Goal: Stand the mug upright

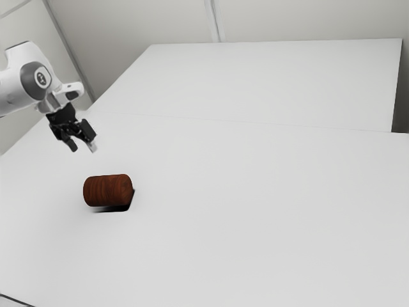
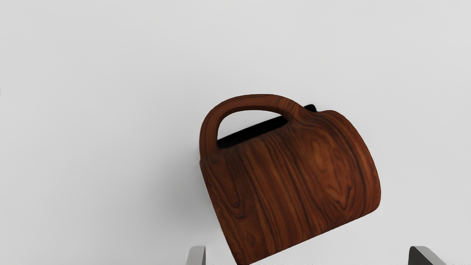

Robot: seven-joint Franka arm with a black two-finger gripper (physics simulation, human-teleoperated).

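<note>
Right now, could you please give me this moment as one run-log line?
mug: on its side on table | fingers: open, raised clear of mug | upright: not yet

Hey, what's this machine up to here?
A robot arm has its open gripper raised off the white table, near a wood-grained mug. The mug lies on its side, handle attached, and nothing is gripping it. The job is to set it upright, which hasn't been done at this moment.
</note>
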